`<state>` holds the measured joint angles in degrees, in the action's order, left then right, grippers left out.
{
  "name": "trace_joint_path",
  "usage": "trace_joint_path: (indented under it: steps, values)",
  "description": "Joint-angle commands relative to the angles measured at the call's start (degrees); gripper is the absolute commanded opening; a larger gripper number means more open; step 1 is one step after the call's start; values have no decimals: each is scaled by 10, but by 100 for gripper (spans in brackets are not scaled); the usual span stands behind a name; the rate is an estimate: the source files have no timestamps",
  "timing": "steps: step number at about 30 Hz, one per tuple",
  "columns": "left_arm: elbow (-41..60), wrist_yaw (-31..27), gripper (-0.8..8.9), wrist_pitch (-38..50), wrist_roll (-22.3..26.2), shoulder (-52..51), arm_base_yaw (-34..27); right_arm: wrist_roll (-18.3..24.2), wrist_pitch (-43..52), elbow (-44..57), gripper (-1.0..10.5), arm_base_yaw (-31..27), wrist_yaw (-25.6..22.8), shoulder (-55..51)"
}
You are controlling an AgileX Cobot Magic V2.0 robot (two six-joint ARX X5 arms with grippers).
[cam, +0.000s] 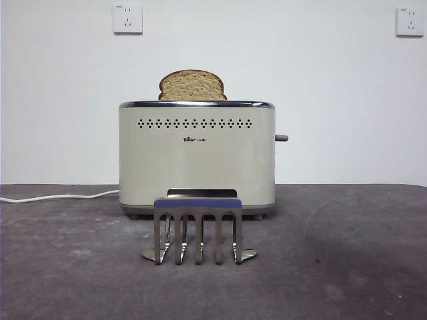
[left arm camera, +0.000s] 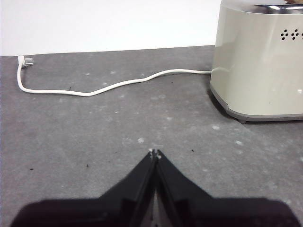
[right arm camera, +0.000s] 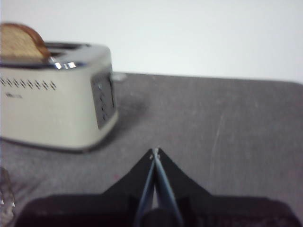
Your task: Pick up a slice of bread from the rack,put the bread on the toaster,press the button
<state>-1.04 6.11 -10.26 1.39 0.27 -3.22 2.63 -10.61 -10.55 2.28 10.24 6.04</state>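
Note:
The slice of bread [cam: 192, 86] stands in the toaster's slot, its rounded top sticking out above the chrome rim. The cream toaster [cam: 197, 157] stands at mid table, with the dark button [cam: 281, 138] on its right side near the top. The metal rack [cam: 198, 229] stands in front of it with nothing in its prongs. My left gripper [left arm camera: 155, 153] is shut and empty, low over the table, apart from the toaster [left arm camera: 258, 61]. My right gripper [right arm camera: 155, 152] is shut and empty, apart from the toaster [right arm camera: 52, 97] and bread [right arm camera: 21, 42].
A white power cord [left arm camera: 109, 85] runs from the toaster across the grey table to a plug [left arm camera: 23, 61]. Two wall sockets [cam: 127, 19] sit on the white wall behind. Neither arm shows in the front view.

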Motion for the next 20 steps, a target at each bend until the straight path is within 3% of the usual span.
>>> trace_joint_path:
  steps: [1, 8, 20]
  values:
    - [7, -1, -4, -3, -5, -2, -1, -28, 3, 36, 1, 5, -3, -20]
    - [7, -1, -4, -3, -5, -2, -1, -69, 3, 99, 1, 9, -1, -60]
    - [7, -1, -4, -2, -5, -2, -1, -77, 8, 102, 1, 9, -2, -60]
